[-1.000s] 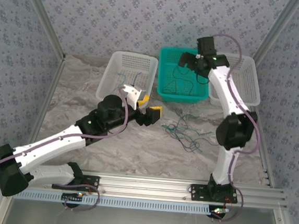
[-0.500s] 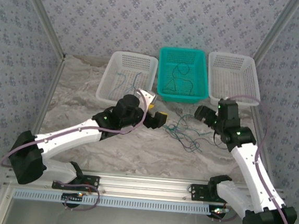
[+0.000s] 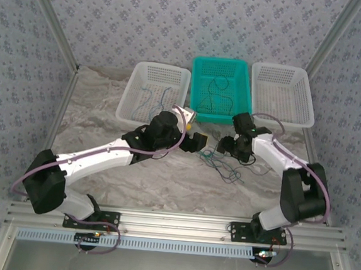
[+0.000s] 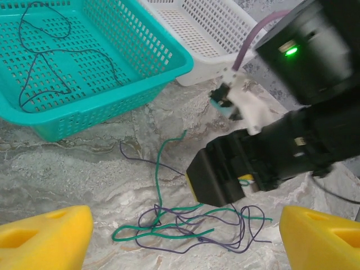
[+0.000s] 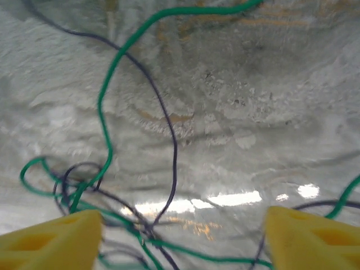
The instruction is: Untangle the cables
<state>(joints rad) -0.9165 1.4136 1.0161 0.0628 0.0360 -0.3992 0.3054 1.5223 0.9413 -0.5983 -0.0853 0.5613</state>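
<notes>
A tangle of thin green and dark purple cables point(image 3: 223, 162) lies on the table in front of the teal basket point(image 3: 195, 98). My left gripper point(image 3: 195, 136) is just left of the tangle, open, its yellow pads point(image 4: 45, 239) set wide, high above the table. My right gripper point(image 3: 227, 145) is down at the tangle's right part, its black body point(image 4: 225, 174) right above the wires. It is open and close to the table, with green and dark strands point(image 5: 135, 185) crossing between its yellow fingertips point(image 5: 312, 236).
The teal basket point(image 4: 163, 50) holds a dark cable point(image 4: 67, 56). A white basket point(image 3: 137, 90) at the left holds thin wires point(image 3: 156, 96). Another white basket point(image 3: 303, 101) stands at the right. Patterned walls close in the back and sides.
My right arm has swung from above the teal basket down to the tangle on the table. My left gripper has moved right, closer to the tangle.
</notes>
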